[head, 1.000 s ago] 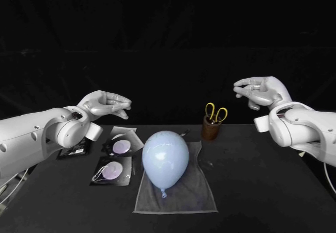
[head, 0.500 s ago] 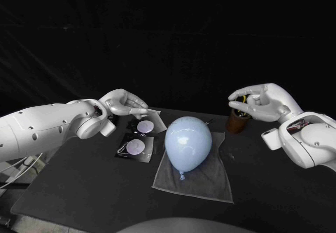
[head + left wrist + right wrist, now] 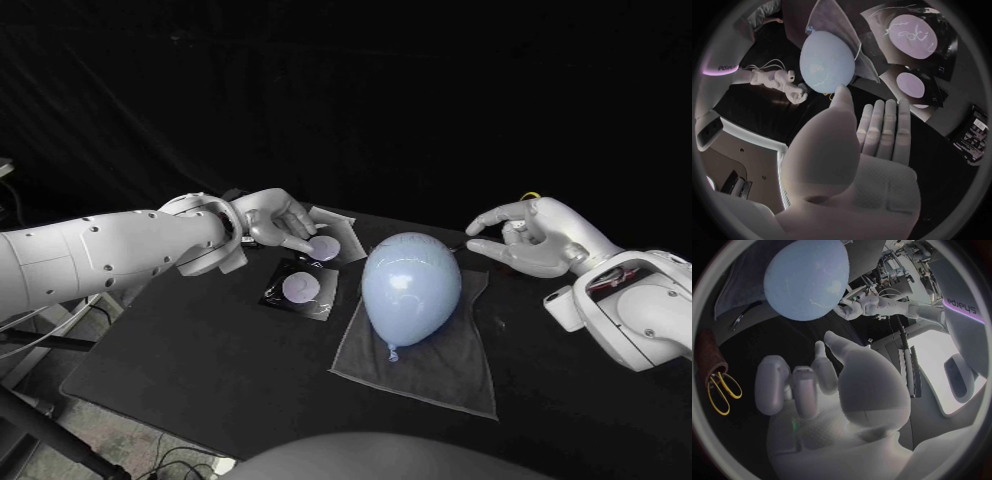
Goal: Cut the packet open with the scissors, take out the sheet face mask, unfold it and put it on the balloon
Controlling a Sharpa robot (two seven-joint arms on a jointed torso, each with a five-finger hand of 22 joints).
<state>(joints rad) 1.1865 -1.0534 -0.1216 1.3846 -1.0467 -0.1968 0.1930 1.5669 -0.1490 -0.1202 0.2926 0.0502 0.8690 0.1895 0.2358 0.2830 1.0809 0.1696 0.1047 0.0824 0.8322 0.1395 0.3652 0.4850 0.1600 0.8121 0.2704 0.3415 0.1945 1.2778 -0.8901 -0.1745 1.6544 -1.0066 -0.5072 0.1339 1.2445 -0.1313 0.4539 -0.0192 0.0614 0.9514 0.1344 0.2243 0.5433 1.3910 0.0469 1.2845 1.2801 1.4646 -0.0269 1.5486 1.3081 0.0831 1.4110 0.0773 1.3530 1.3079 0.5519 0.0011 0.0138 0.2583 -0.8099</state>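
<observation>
A pale blue balloon [image 3: 411,287] [image 3: 826,59] [image 3: 807,278] lies on a grey cloth [image 3: 427,372] at the table's middle. Two black face mask packets lie to its left, the near packet [image 3: 303,290] [image 3: 912,31] flat and the far packet [image 3: 338,246] [image 3: 918,88] partly under my left hand [image 3: 274,222] [image 3: 873,150]. That hand hovers over the far packet with straight, spread fingers and holds nothing. Yellow-handled scissors [image 3: 721,387] stand in a brown holder [image 3: 703,353]. My right hand [image 3: 528,238] [image 3: 817,390] hangs in front of the holder, fingers loosely bent and apart, holding nothing.
A further flat black item [image 3: 972,135] lies on the table beyond the packets, on the side away from the balloon. The table's front edge [image 3: 144,400] runs close on the left. Bare table [image 3: 216,340] lies in front of the packets.
The camera has shifted. My left hand has come down over the far packet and uncurled its fingers. My right hand has moved across in front of the scissors holder.
</observation>
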